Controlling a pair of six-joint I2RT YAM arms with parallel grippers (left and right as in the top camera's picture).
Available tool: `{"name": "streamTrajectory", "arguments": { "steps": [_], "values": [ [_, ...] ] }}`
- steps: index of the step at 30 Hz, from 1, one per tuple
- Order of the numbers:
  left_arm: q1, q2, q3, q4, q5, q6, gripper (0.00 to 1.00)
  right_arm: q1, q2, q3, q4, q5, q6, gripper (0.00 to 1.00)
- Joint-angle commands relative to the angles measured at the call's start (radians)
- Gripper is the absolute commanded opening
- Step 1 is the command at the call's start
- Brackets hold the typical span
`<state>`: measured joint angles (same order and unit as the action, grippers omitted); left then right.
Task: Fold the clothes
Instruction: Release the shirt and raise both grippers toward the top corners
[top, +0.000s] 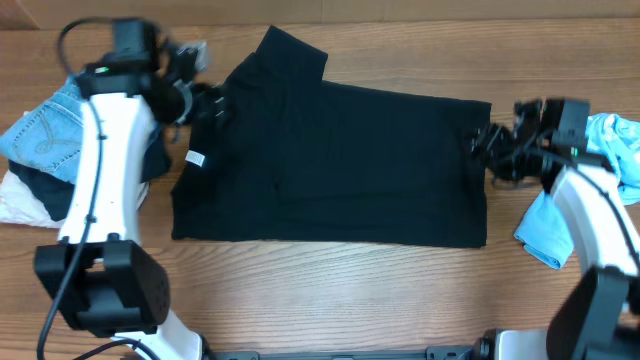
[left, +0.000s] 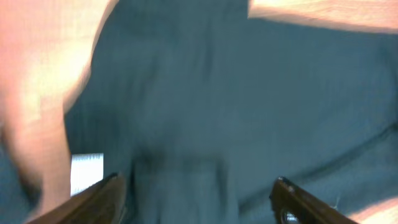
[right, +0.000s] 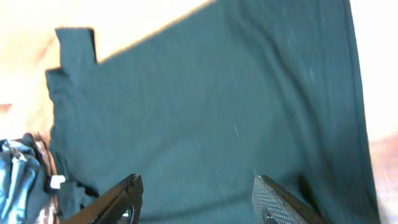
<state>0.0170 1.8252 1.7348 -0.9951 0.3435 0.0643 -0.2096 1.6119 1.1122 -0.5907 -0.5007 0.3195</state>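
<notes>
Your black T-shirt (top: 330, 165) spread flat on the wooden table (top: 330, 295), your left gripper (top: 208, 100) over its tagged end, fingers (left: 93, 196) parted and empty, your right gripper (top: 482, 148) at the opposite edge, fingers (right: 118, 199) parted, gripping nothing

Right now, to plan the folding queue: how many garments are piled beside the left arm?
3: blue jeans on top, a dark garment below them, a white one at the front edge. Others may be hidden.

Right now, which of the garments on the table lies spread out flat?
The black T-shirt in the middle. The jeans at the left edge and the light blue garment at the right edge are bunched up.
</notes>
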Motion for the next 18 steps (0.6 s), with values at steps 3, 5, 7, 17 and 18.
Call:
{"name": "streamTrajectory", "arguments": {
  "steps": [3,5,7,17,18],
  "values": [
    [-0.069,0.092,0.074,0.208,-0.092,-0.114,0.95,0.001,0.251,0.315,0.007,0.015,-0.011,0.68],
    [-0.063,0.122,0.074,0.271,-0.091,-0.145,0.98,0.001,0.324,0.378,0.008,0.107,-0.015,0.72],
    [-0.062,0.146,0.074,0.324,-0.088,-0.162,0.98,-0.002,0.406,0.416,0.039,0.213,-0.040,0.76],
    [-0.063,0.173,0.074,0.332,-0.080,-0.184,0.97,-0.019,0.597,0.417,0.227,0.264,-0.031,0.76],
    [-0.063,0.173,0.074,0.327,-0.081,-0.184,0.97,-0.014,0.609,0.417,0.227,0.264,-0.031,0.75]
  ]
}}
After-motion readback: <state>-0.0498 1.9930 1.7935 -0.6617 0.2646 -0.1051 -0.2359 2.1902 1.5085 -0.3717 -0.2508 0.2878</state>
